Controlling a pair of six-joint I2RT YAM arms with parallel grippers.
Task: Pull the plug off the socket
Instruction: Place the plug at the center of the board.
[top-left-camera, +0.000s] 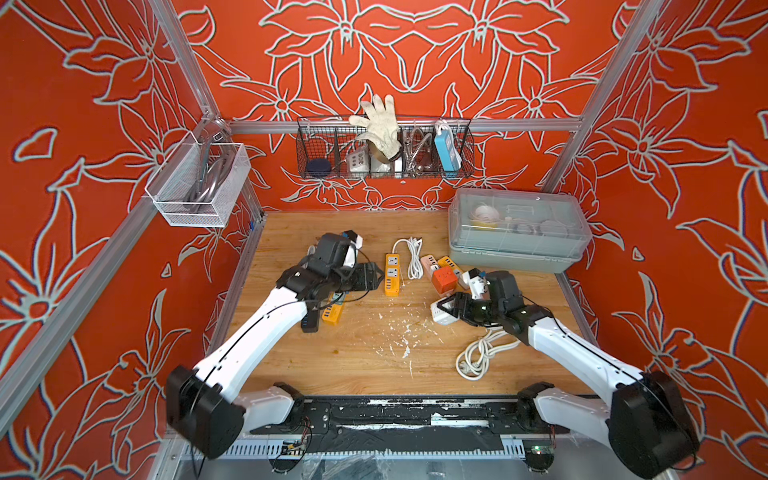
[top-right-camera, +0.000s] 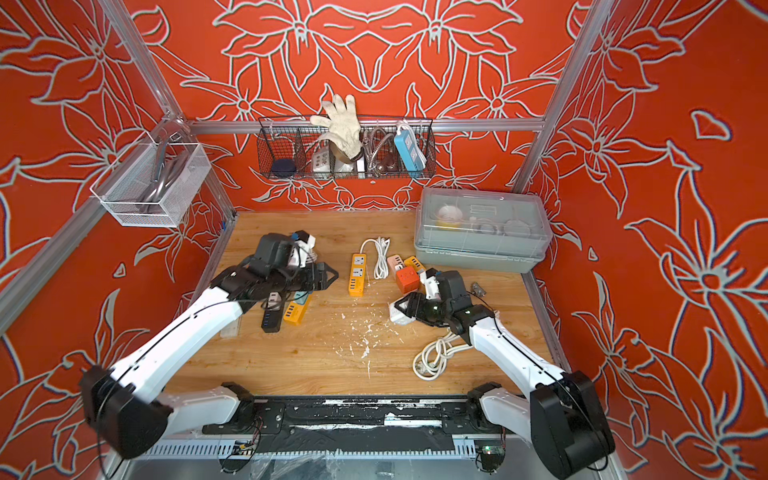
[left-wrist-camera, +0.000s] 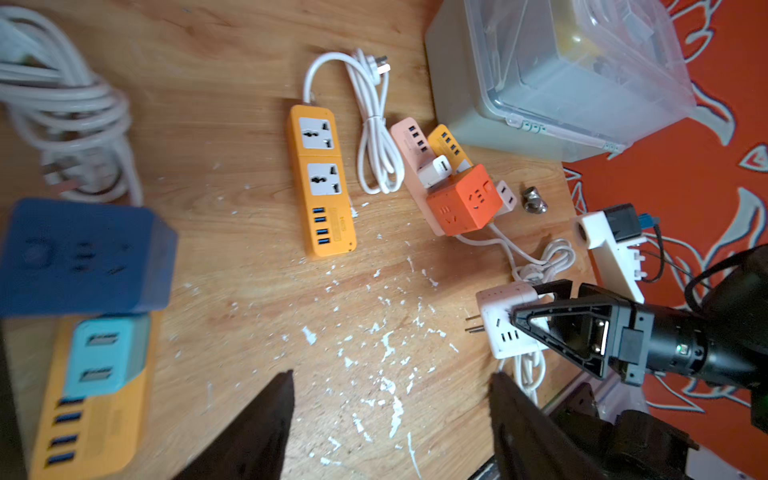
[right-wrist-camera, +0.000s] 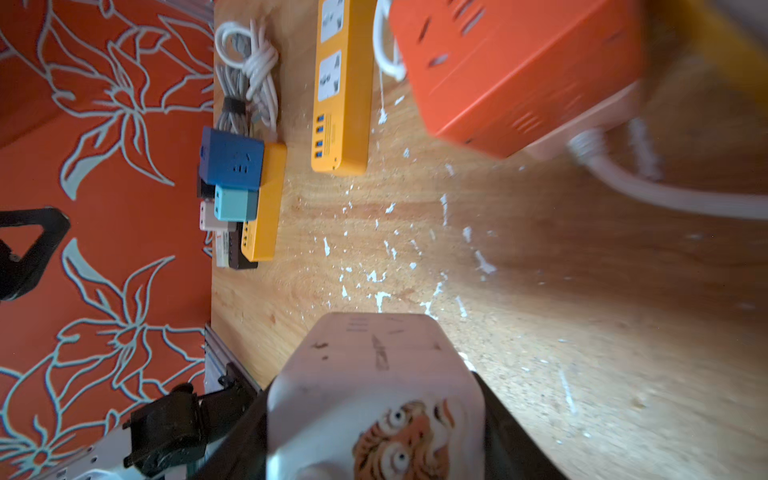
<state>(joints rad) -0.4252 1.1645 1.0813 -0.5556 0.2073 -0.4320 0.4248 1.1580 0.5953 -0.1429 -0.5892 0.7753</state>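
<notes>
At bench (top-left-camera: 353, 353) right side: white cube plug (left-wrist-camera: 494, 316) clamped in right claw (top-left-camera: 444, 309), prongs (left-wrist-camera: 473, 326) bare, out of any socket.
Prongs: level, aimed toward the left arm (top-left-camera: 257, 332).
Left claw (left-wrist-camera: 392, 378): wide, empty, well apart.
Next: likely set-down by right arm (top-left-camera: 582, 357).

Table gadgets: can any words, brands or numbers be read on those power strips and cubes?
Nothing reads clearly enough to quote.
On the long orange power strip: small print beside its USB ports, too blurred to read.
On the orange cube: a tiny mark on one face, too small to read.
On the white cube: faint grey marks, unreadable; its tiger sticker is a picture, with no words.
</notes>
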